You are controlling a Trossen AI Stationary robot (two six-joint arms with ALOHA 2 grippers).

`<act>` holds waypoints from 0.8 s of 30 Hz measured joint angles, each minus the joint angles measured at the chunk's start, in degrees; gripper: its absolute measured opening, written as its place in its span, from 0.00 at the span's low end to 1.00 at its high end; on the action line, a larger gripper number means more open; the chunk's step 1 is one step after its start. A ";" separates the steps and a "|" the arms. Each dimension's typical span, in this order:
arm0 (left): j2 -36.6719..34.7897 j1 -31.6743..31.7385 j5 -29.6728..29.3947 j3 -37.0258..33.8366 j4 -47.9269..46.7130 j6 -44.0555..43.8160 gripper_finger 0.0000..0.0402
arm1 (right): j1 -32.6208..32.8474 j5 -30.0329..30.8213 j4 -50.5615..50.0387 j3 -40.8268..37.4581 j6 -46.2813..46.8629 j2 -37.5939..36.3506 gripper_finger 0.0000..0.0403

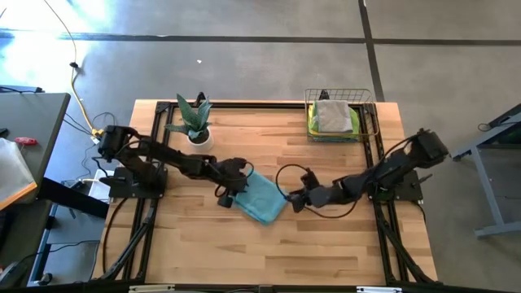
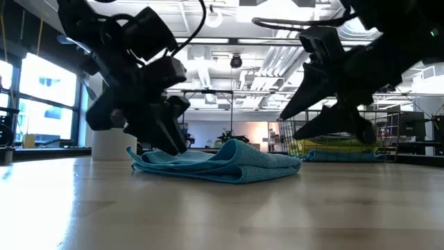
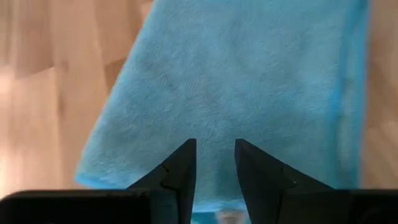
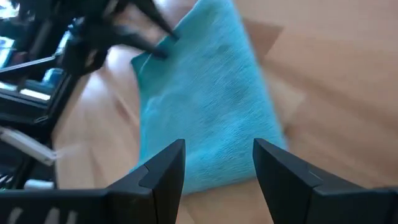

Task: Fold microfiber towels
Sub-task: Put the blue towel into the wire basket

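Soft, limp teal-blue microfiber towel (image 1: 262, 198) on wooden worktop (image 1: 326, 244); best pinched at corners; left claw (image 1: 230, 192) and right claw (image 1: 291, 200) released.

Blur smears the left gripper (image 4: 152, 25) where it shows beyond the right gripper (image 4: 217, 165), so its hold on the teal towel (image 4: 205, 99) is unreadable. Ahead of the left gripper's own fingers (image 3: 183, 168), the towel runs off the frame. In the basket (image 1: 368, 122), the folded towels (image 1: 332, 116) mostly hide one another.
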 joint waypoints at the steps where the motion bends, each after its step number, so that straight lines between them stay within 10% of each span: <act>1: 0.22 0.05 -0.62 -0.01 0.06 0.20 0.25 | 0.46 -0.02 2.69 -0.41 0.20 1.32 0.45; 14: 3.67 -1.06 -4.70 -1.89 1.54 -28.18 0.25 | -2.41 -4.48 3.93 4.21 -7.46 11.30 0.45; 24: 4.25 -11.45 -17.49 -2.36 10.76 -54.53 0.25 | -14.85 -6.57 -1.06 4.16 -33.12 9.99 0.45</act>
